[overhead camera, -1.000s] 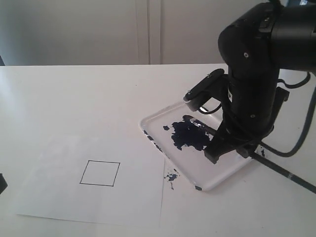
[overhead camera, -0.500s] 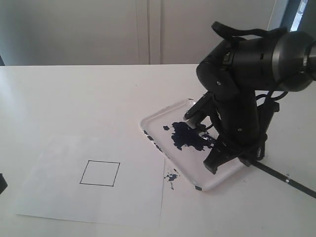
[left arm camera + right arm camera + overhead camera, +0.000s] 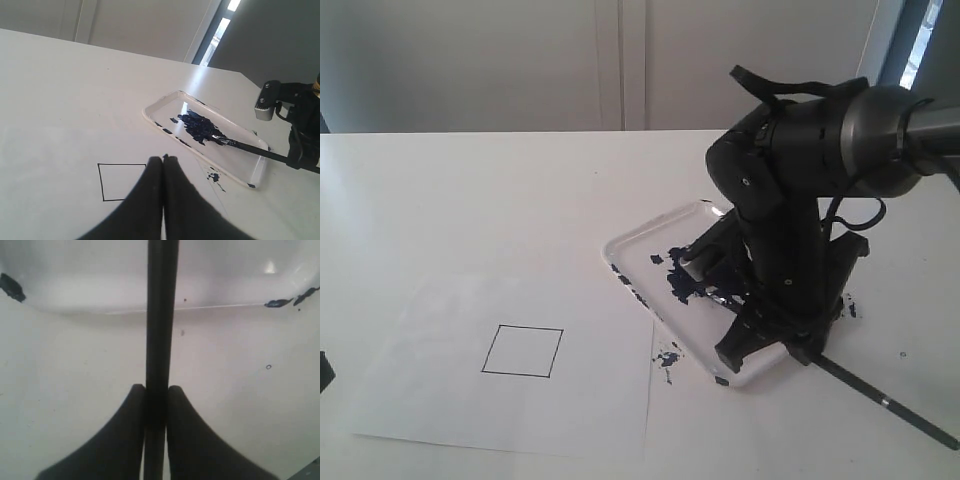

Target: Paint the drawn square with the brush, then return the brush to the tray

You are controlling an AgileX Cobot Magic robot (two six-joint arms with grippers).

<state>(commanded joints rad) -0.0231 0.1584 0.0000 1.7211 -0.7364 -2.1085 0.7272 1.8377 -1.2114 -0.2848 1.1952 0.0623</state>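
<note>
**Brush Being Loaded at the Tray, Square Not Yet Painted**

The brush (image 3: 250, 148) is being gripped by the right tool (image 3: 156, 387), its jaws being pressed against the black handle from both sides. The bristle end is being rested in the dark blue paint blotch (image 3: 196, 125) inside the tray (image 3: 620, 252). The handle is being carried out over the tray's rim and above the tabletop (image 3: 470, 190). The left tool (image 3: 163, 159) is being held clenched on nothing, raised off to the side of the paper sheet (image 3: 430, 390).

Judged from this, only the opening step is being carried out: the brush is being grasped and, apparently, charged with paint. The square's inside is showing plain white, so the painting is not yet begun. The return of the brush to the tray is likewise being left for later.

The brush is being seen as long and slim, with a thin silver band just behind a tip darkened by blue paint. The square is being seen as thin black lines on the paper, well apart from the tray.
</note>
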